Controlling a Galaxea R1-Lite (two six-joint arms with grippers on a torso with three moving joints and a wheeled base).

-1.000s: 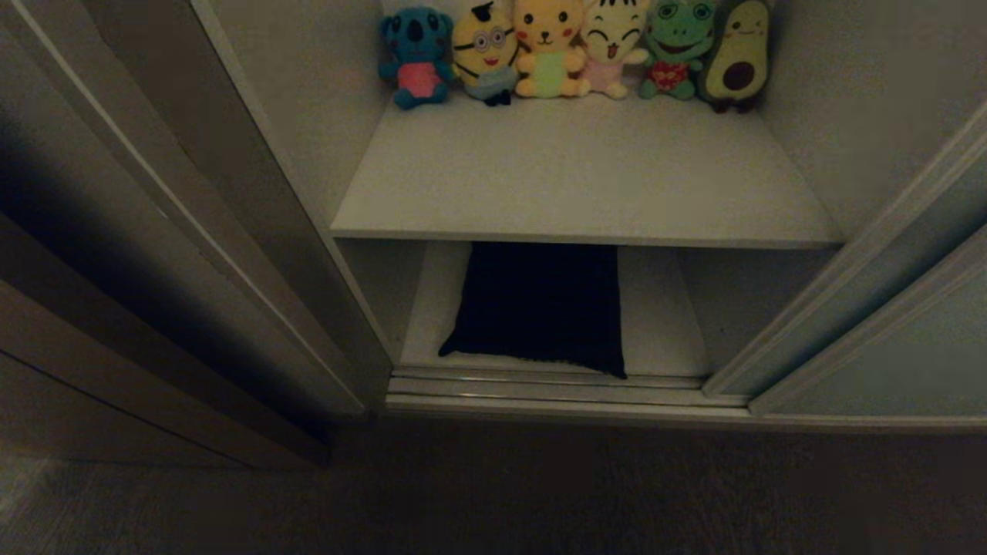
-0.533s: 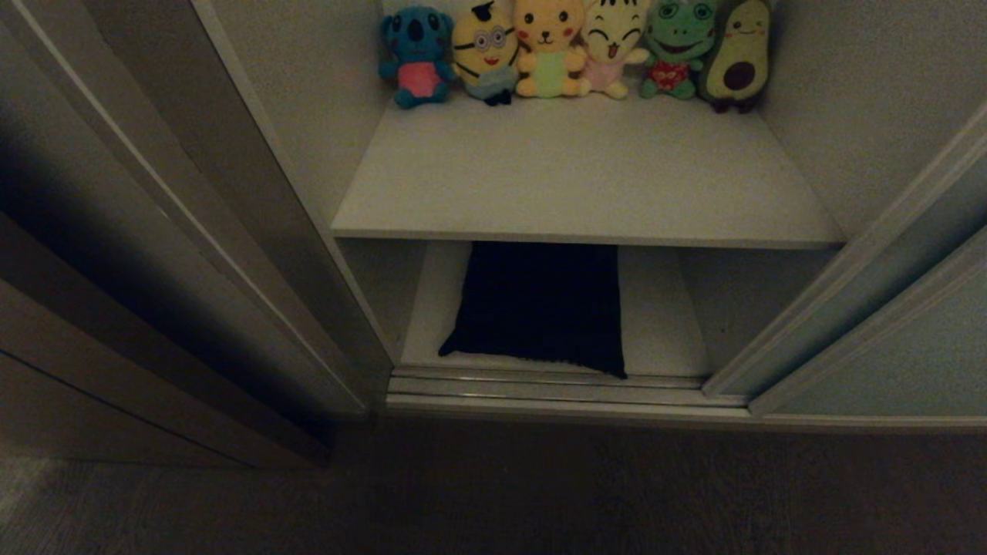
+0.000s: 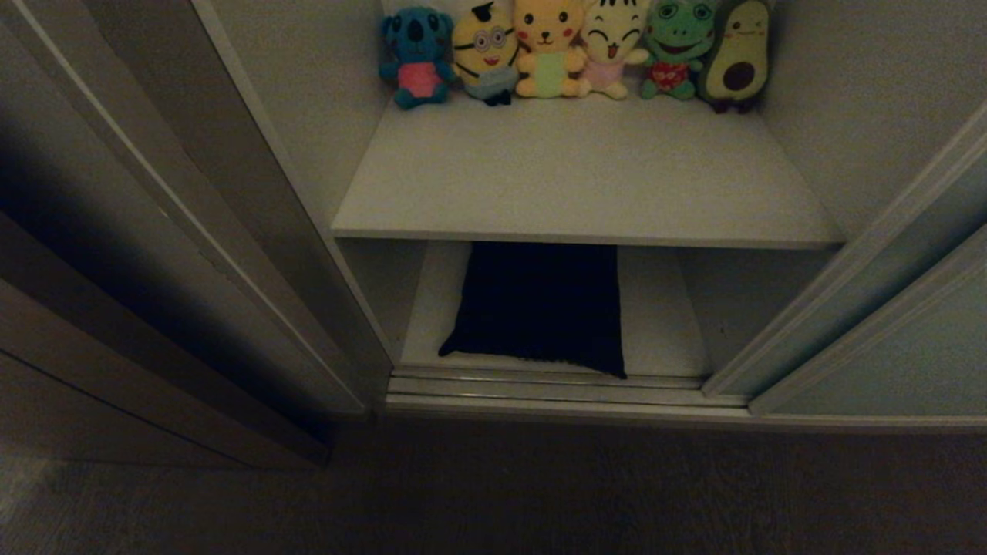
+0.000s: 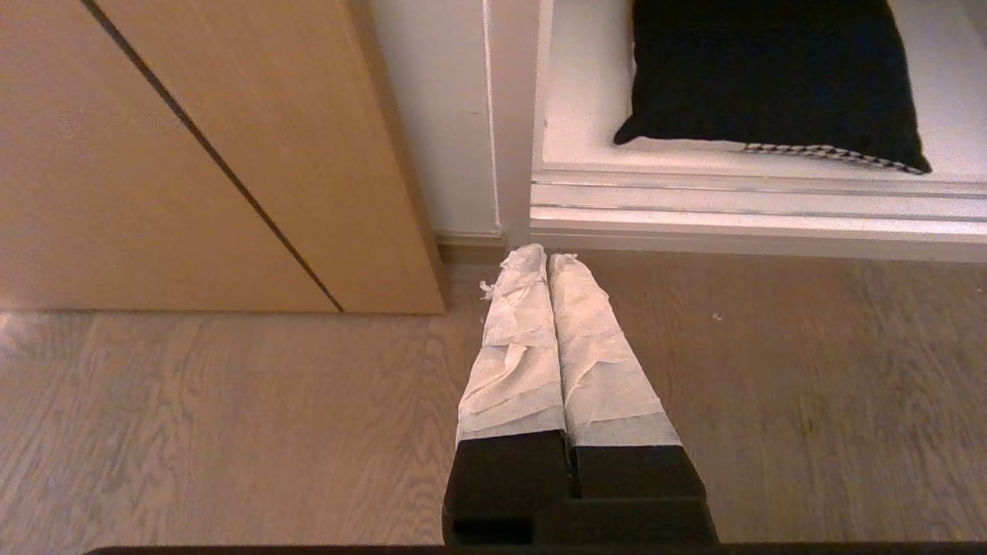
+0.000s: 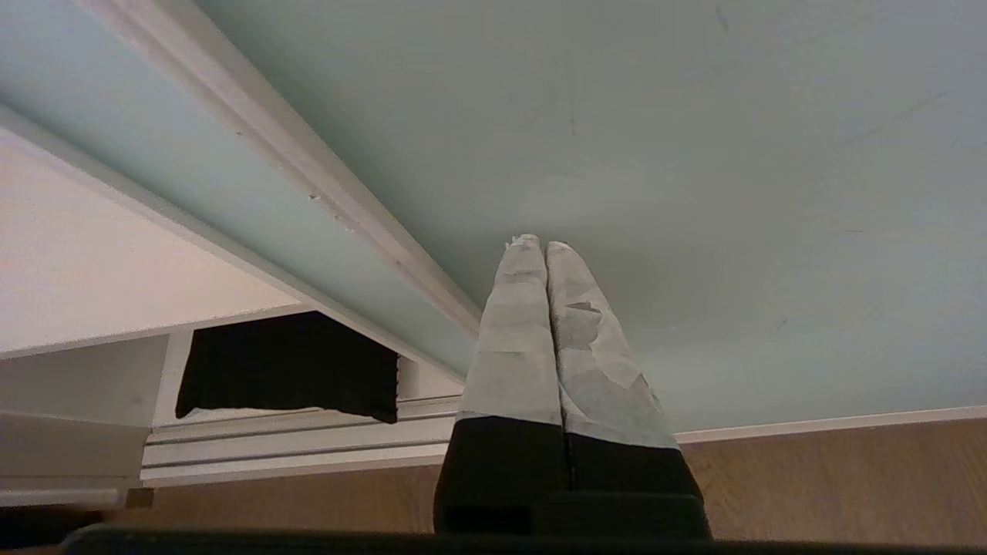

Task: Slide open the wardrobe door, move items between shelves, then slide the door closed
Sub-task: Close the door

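The wardrobe stands open in the middle of the head view. The sliding wardrobe door (image 3: 917,362), a pale grey-green panel with a light frame, is slid to the right. A black cushion (image 3: 540,308) lies on the lower shelf (image 3: 663,324); the upper shelf (image 3: 578,177) is bare at its front. Neither gripper shows in the head view. My right gripper (image 5: 537,245) is shut and empty, its tips pointing close at the door panel (image 5: 694,154) just beside the frame strip (image 5: 308,185). My left gripper (image 4: 546,258) is shut and empty, high over the floor before the wardrobe's bottom track (image 4: 732,208).
A row of plush toys (image 3: 570,50) lines the back of the upper shelf. A brown wooden side panel (image 4: 193,154) stands left of the opening. Wooden floor (image 3: 540,493) stretches in front of the track (image 3: 555,389).
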